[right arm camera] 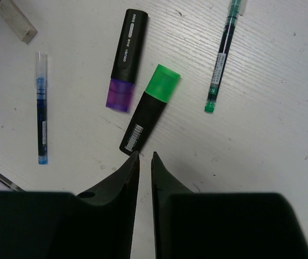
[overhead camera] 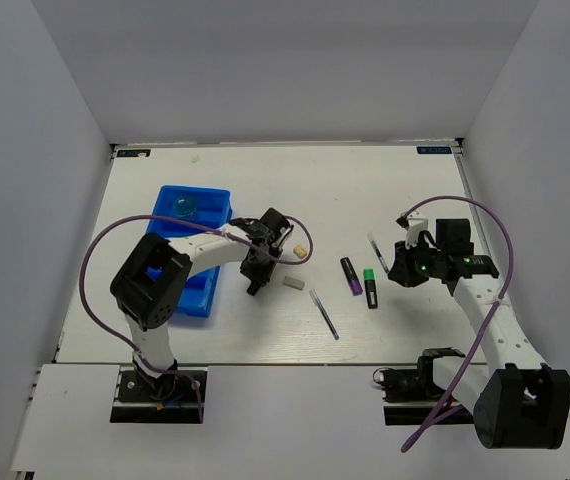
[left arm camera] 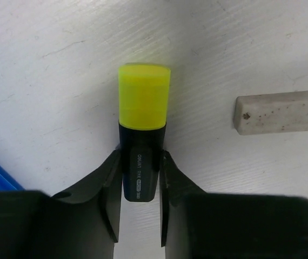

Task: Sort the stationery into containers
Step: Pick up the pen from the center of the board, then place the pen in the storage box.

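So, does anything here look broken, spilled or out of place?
Nothing broken or spilled. The beige eraser beside the yellow highlighter in the left claw looks grubby, speckled with dark spots. The purple highlighter and green highlighter lie at odd angles on the table, outside the blue tray: merely unsorted.

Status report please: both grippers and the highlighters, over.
Left gripper shut on yellow highlighter. Right gripper nearly closed, empty, near green highlighter. Eraser beside, not touching.

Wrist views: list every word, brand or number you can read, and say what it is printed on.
"DELI": on the black barrel of the yellow highlighter; the smaller print below it is blurred.
White print on the purple highlighter: too small to read.
Barcode label on the green highlighter: unreadable.
Barrel print on the green pen and the blue pen: unreadable.
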